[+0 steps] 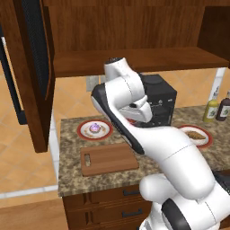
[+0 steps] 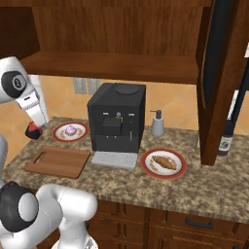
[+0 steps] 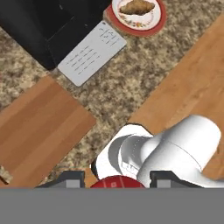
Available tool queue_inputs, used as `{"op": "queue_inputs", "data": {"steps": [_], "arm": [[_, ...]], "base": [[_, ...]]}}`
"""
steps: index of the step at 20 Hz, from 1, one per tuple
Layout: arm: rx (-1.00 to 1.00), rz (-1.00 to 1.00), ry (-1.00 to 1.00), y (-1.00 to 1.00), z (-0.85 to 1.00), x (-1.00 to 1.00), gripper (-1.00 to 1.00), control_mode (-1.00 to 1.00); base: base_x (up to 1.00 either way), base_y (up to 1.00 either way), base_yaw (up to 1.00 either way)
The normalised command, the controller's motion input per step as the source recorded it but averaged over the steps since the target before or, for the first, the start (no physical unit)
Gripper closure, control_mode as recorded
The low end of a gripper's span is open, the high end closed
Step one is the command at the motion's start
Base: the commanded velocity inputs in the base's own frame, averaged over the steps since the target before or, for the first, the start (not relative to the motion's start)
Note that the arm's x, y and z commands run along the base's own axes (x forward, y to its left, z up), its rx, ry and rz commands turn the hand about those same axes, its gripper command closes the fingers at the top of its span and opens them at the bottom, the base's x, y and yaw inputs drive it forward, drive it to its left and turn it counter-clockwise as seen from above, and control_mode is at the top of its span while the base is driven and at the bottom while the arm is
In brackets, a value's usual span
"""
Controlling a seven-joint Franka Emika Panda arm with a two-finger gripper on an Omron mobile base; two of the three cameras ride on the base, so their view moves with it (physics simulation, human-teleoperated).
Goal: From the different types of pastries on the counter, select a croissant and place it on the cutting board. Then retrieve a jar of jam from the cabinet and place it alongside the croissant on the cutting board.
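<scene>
My gripper (image 2: 33, 127) is shut on the jar of jam (image 3: 114, 181), a small jar with a red lid, and holds it up high, on the near side of the cutting board (image 2: 58, 161). In the hand view the red lid sits between the two dark fingertips (image 3: 65, 179). The cutting board (image 1: 108, 158) is bare. The croissant (image 2: 164, 162) lies on a red-rimmed plate (image 2: 148, 170) to the right of the coffee machine; the hand view has the croissant (image 3: 137, 6) at its top. The purple cupcake (image 1: 95, 129) sits on its own plate behind the board. The cabinet shelf (image 1: 134, 60) is overhead.
A black coffee machine (image 2: 116, 116) with a grey drip tray (image 3: 92, 52) stands mid-counter, a soap dispenser (image 2: 157, 124) beside it. Two bottles (image 1: 211, 110) stand at the far right. The open cabinet door (image 2: 219, 73) hangs over the counter's right side.
</scene>
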Motion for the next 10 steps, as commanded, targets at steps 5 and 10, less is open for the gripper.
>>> {"op": "queue_inputs", "data": {"steps": [5,10], "arm": [[0.02,0.00,0.43,-0.21,-0.72,0.10,1.00,-1.00],[-0.02,0.00,0.07,-0.01,-0.56,0.53,1.00,-1.00]], "base": [[0.00,0.00,0.00],[0.00,0.00,0.00]]}}
